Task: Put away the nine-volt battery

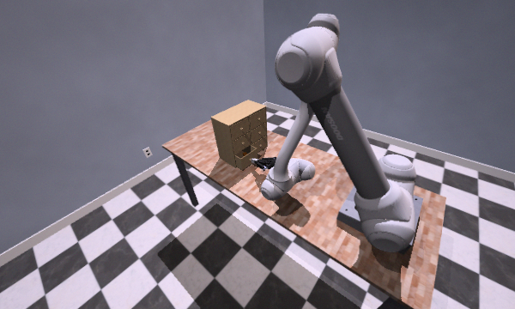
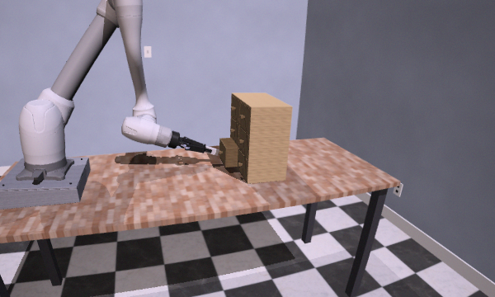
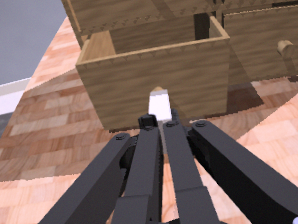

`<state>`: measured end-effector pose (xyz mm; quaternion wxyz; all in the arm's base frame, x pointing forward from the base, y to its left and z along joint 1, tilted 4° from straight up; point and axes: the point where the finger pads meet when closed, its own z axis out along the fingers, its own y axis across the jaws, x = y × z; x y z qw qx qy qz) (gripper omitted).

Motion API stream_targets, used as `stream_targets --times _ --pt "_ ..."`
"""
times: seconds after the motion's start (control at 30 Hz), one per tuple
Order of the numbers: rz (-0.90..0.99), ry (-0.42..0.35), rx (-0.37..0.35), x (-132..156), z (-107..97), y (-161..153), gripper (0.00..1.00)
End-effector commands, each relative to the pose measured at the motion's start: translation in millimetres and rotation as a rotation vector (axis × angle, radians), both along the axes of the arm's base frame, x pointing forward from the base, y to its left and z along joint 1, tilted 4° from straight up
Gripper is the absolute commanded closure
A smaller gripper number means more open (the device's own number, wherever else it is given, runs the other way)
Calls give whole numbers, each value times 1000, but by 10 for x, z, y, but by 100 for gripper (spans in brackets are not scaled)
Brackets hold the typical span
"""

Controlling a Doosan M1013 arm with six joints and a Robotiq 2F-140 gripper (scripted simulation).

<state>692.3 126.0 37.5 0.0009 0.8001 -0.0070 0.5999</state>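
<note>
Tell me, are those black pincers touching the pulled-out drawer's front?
Cannot tell. In the wrist view the shut gripper overlaps the drawer front; the exterior view shows the tips right at it, but neither shows contact or a gap plainly.

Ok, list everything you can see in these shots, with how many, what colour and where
Table: one, reddish butcher-block top on dark legs, over a black-and-white checkered floor.
Chest: one, light wood, toward the table's far end from the arm's base.
Open drawer: one, light wood, bottom row, pulled partly out toward the gripper; the other drawers look pushed in.
Wall sockets: white, low on the grey wall, at least one.
Base plate: one, grey, at the table's other end.
Arm: one, white-grey, bent down toward the chest.
Gripper: one, black, shut, empty, tips at the open drawer's front.
</note>
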Motion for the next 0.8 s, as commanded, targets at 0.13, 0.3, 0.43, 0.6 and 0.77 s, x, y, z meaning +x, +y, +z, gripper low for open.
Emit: stream_targets --times 0.13,0.3,0.43,0.6,0.77 --pt "0 0 0 138 10 -1 100" --pt "0 0 0 191 14 -2 100" --pt "0 0 0 258 18 -3 100" --pt "0 0 0 335 23 -4 100" --pt "0 0 0 400 27 -5 100"
